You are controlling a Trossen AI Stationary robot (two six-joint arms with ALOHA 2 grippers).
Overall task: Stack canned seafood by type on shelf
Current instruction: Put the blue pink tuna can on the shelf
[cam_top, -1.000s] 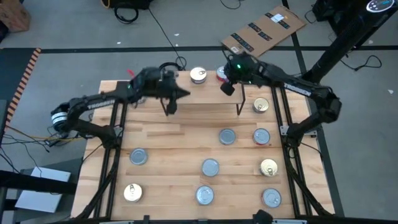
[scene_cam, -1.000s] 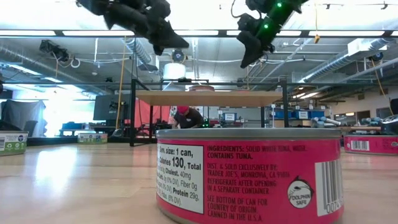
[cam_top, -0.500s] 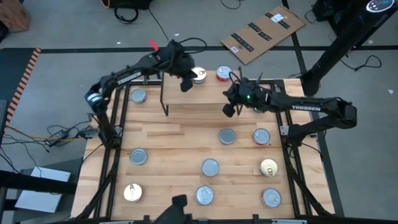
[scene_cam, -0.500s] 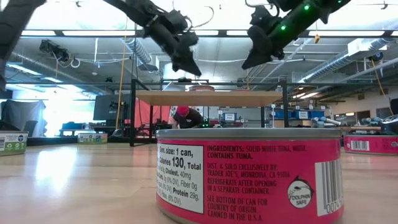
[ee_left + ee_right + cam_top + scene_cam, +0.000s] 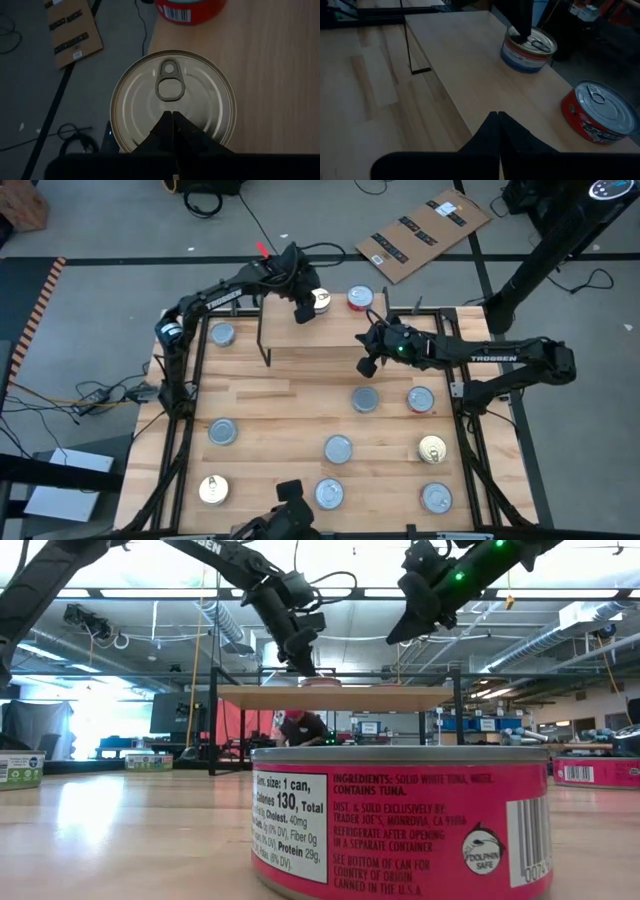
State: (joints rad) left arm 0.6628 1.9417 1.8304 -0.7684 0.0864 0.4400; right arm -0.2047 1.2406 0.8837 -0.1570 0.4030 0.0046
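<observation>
directly under shut left jaws [image 5: 172,116]: gold-topped tin [image 5: 173,99]

Left gripper [image 5: 303,313] closed, pointing down; right gripper [image 5: 366,364] closed, raised.

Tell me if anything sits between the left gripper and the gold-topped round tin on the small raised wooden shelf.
Nothing visible does. The left gripper, shut, hangs right over the gold-topped round tin on the light-wood shelf. The red-labelled tin stands apart beside it, out of the way.
</observation>
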